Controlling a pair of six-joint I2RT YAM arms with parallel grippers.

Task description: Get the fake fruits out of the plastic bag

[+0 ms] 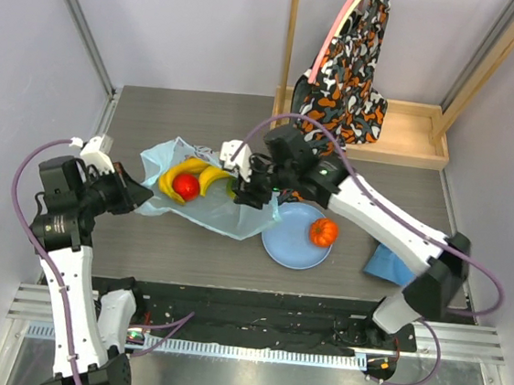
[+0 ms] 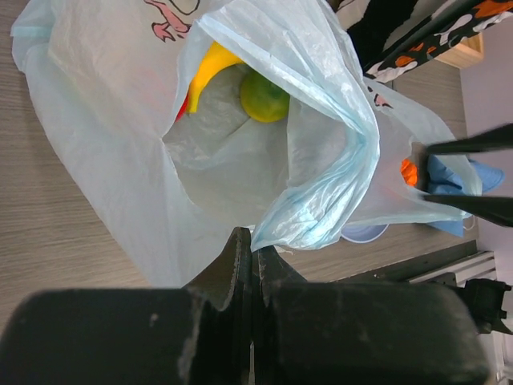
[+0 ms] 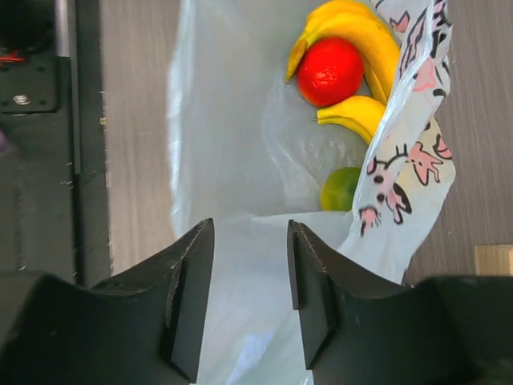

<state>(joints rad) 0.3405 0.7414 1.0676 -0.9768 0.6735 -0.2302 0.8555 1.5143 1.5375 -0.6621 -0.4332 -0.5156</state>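
Looking down from overhead, I see plastic bag (image 1: 207, 210) left of centre on table (image 1: 141, 245), mouth open. Banana bunch (image 1: 205, 176) and red fruit (image 1: 185, 185) lie inside bag. Green fruit (image 3: 341, 188) sits deeper inside, seen in wrist views. Orange ribbed fruit (image 1: 323, 232) rests on plate (image 1: 286, 248), just right of bag. Left gripper (image 1: 137, 194) at bag's left edge, fingers pressed together, pinching bag film. Right gripper (image 1: 255, 192) at bag's right edge, fingers apart; contact with film unclear.

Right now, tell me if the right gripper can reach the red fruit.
Probably yes: the right gripper is open at the plastic bag's mouth, and the red fruit lies uncovered beside the bananas.
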